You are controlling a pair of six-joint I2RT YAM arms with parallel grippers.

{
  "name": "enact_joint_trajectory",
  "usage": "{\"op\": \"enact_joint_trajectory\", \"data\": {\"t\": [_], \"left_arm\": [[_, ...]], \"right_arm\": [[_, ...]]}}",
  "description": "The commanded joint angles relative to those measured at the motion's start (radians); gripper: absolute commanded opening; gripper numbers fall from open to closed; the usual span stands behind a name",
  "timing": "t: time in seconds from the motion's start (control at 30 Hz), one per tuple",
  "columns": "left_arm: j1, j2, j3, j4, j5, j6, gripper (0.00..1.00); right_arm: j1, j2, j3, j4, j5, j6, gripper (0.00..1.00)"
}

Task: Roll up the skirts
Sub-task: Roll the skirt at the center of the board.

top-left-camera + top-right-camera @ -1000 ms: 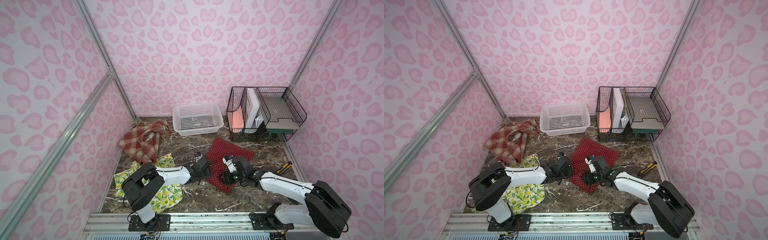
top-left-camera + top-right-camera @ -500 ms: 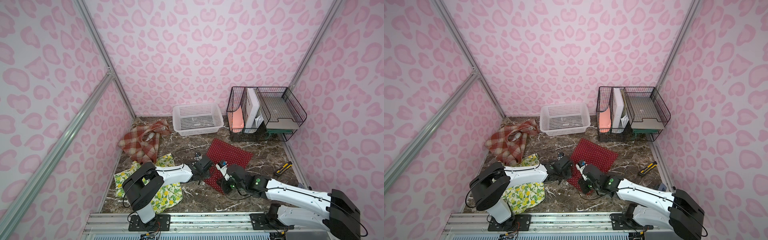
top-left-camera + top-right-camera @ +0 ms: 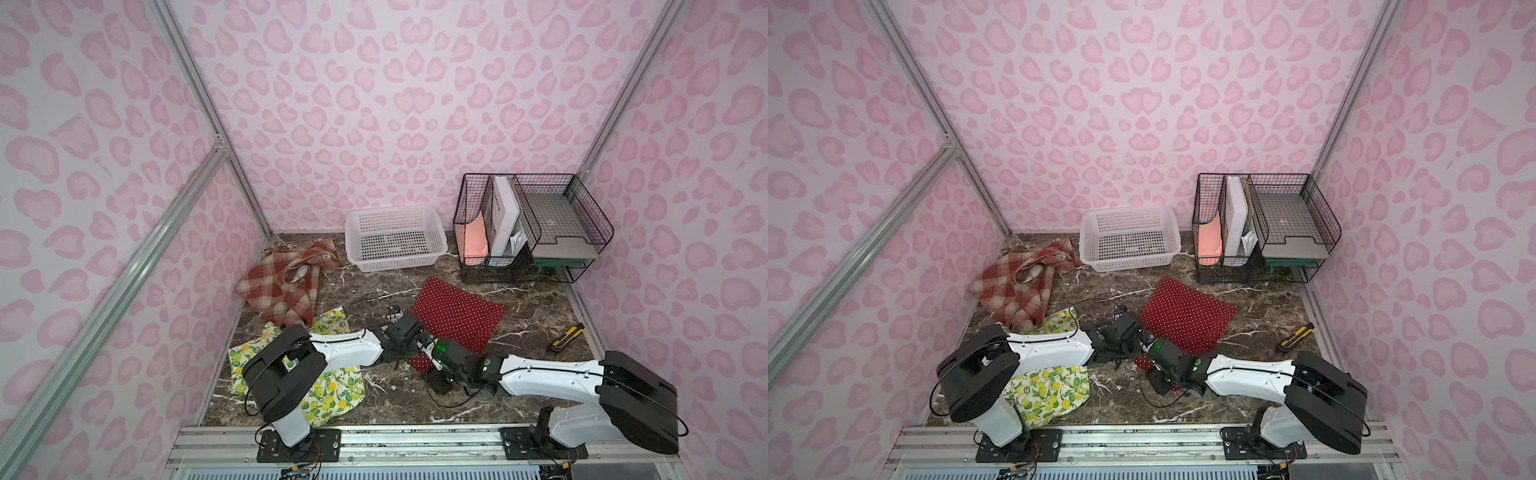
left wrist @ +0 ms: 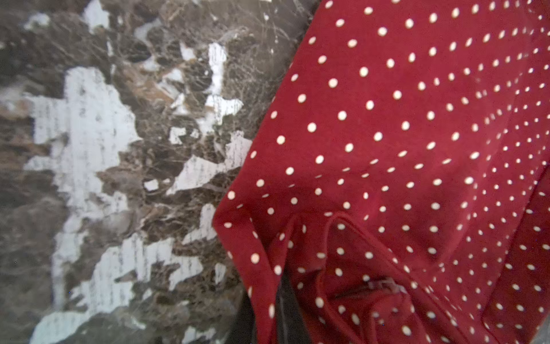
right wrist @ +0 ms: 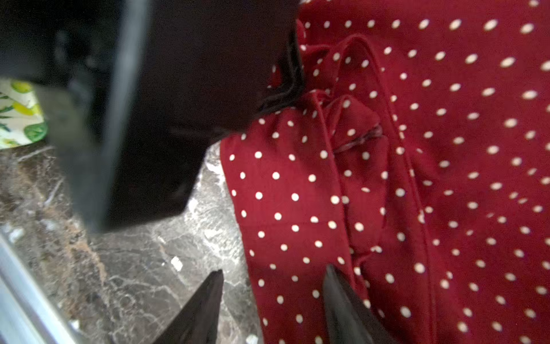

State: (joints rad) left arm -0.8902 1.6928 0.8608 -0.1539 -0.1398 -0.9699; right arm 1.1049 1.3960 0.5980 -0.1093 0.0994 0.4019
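The red dotted skirt (image 3: 457,311) lies spread in the middle of the marble table (image 3: 536,316). The left gripper (image 5: 287,86) is clenched on its near left corner, and the cloth is bunched there. Just beside it, the right gripper (image 5: 273,280) is released, with its fingers (image 5: 336,297) on both sides of the skirt's edge.

Both top views are being lit brightly and evenly; soft shadows are being thrown on the dark brown veined marble tabletop (image 3: 536,299). In the wrist views, the tabletop is being rendered blurred, the red white-dotted cloth skirt (image 4: 401,125) sharper.
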Motion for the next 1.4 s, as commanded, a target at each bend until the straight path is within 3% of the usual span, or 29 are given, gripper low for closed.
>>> {"op": "enact_joint_trajectory", "data": {"t": [0.0,0.33,0.43,0.57,0.73,0.77,0.87,0.97,1.1,1.23,1.37], "left_arm": [[0.011,0.014,-0.011,-0.081,0.049,0.035,0.0],[0.059,0.018,-0.011,-0.06,0.128,0.074,0.0],[0.072,0.005,-0.017,-0.06,0.141,0.083,0.0],[0.092,-0.012,-0.019,-0.064,0.167,0.095,0.0],[0.117,-0.039,-0.016,-0.082,0.186,0.108,0.0],[0.122,-0.045,-0.014,-0.089,0.19,0.112,0.02],[0.142,-0.078,-0.013,-0.114,0.191,0.121,0.3],[0.168,-0.149,-0.02,-0.171,0.162,0.13,0.51],[0.193,-0.282,-0.028,-0.292,0.077,0.159,0.71],[0.214,-0.414,-0.038,-0.398,0.018,0.183,0.75],[0.214,-0.481,-0.1,-0.375,0.072,0.164,0.73]], "right_arm": [[0.023,0.031,0.033,-0.059,0.136,0.0,0.64],[0.086,0.232,0.127,-0.24,0.206,0.108,0.66],[0.087,0.267,0.143,-0.275,0.184,0.144,0.56],[0.087,0.322,0.154,-0.297,0.158,0.147,0.27],[0.078,0.324,0.146,-0.274,0.118,0.119,0.04],[0.074,0.318,0.143,-0.266,0.101,0.111,0.0],[0.039,0.26,0.12,-0.197,-0.037,0.083,0.0],[-0.029,0.166,0.094,-0.111,-0.229,0.082,0.0],[-0.12,0.082,0.092,-0.034,-0.473,0.108,0.0],[-0.215,0.095,0.098,0.007,-0.607,0.116,0.0],[-0.308,0.147,0.082,0.111,-0.749,0.145,0.0]]}}
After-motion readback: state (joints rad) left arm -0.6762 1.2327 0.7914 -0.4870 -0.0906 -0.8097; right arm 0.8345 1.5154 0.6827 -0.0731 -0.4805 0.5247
